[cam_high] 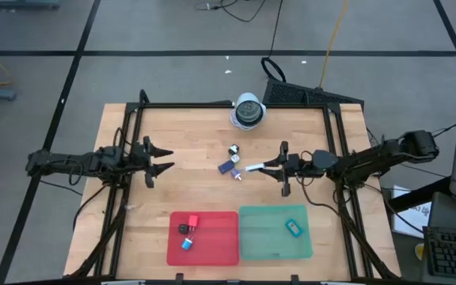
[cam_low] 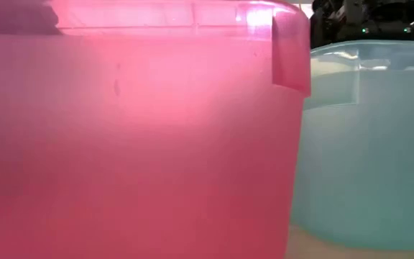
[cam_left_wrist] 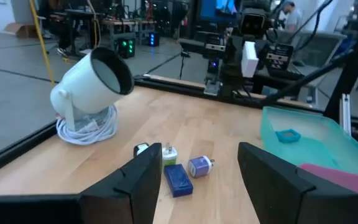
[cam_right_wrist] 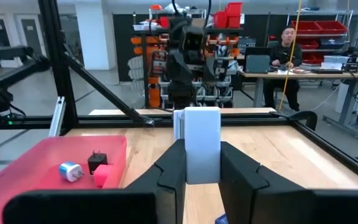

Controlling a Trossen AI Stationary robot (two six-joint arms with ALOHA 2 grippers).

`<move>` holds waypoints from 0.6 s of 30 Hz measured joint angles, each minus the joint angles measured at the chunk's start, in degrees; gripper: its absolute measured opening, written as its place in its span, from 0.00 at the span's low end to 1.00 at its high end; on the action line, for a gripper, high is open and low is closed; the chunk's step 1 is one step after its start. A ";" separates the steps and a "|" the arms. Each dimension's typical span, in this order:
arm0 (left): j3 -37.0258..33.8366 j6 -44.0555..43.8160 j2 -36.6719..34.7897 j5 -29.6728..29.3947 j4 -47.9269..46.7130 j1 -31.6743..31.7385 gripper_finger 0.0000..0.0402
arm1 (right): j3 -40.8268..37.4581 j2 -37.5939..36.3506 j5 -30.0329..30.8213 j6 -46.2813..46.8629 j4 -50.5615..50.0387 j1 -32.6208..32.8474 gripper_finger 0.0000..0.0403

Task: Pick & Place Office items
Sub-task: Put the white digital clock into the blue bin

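A translucent red plastic tray wall (cam_low: 135,137) fills most of the picture, pressed close to the camera, with a raised tab at its upper right corner. Just beside it on the right stands a translucent pale teal plastic tray wall (cam_low: 369,144). A sliver of light wooden table top (cam_low: 315,244) shows beneath them; dark equipment (cam_low: 365,18) sits behind

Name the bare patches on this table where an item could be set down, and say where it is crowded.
Free: bare wood between the left gripper and the red tray; much of the green tray. Crowded: the middle, where small items cluster beside the right gripper, shut on a white piece.
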 joint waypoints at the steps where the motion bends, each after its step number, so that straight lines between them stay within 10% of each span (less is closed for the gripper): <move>1: -0.91 -0.60 -0.93 0.00 0.02 0.29 0.53 | -0.58 -0.91 -0.03 0.01 -0.09 0.00 0.15; 18: -7.49 -8.64 -6.02 -2.32 0.70 2.25 0.53 | -3.97 -5.79 -21.74 10.76 -2.13 0.18 0.14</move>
